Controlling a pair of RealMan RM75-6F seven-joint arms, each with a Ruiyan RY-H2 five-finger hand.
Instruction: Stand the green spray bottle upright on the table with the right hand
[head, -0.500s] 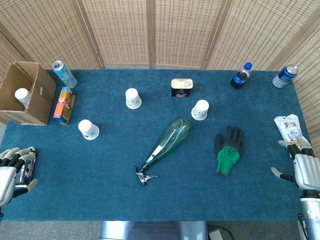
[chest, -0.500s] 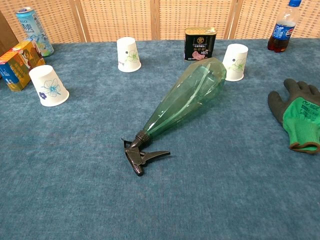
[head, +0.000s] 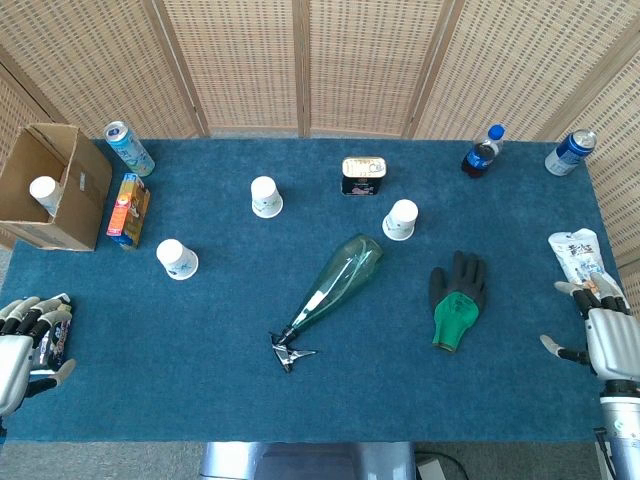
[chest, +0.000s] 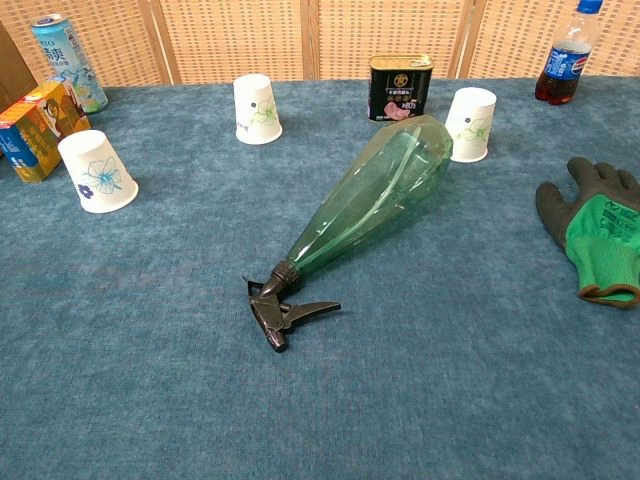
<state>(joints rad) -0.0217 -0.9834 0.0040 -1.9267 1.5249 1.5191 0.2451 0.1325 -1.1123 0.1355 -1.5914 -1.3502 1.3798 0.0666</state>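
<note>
The green spray bottle (head: 335, 283) lies on its side in the middle of the blue table; its black trigger head (head: 288, 351) points toward the front edge and its base toward a white cup. In the chest view the bottle (chest: 372, 199) runs diagonally, with the trigger head (chest: 283, 310) nearest. My right hand (head: 607, 334) hovers at the table's right edge, far from the bottle, fingers apart and empty. My left hand (head: 28, 336) hovers at the left edge, a dark printed item showing between its fingers and thumb. Neither hand shows in the chest view.
A green and black glove (head: 457, 299) lies right of the bottle. Three upturned white cups (head: 401, 219) (head: 265, 196) (head: 177, 258), a tin (head: 362, 174), a cola bottle (head: 482, 151), cans, a snack packet (head: 578, 254), a juice carton (head: 128, 209) and a cardboard box (head: 45, 185) stand around.
</note>
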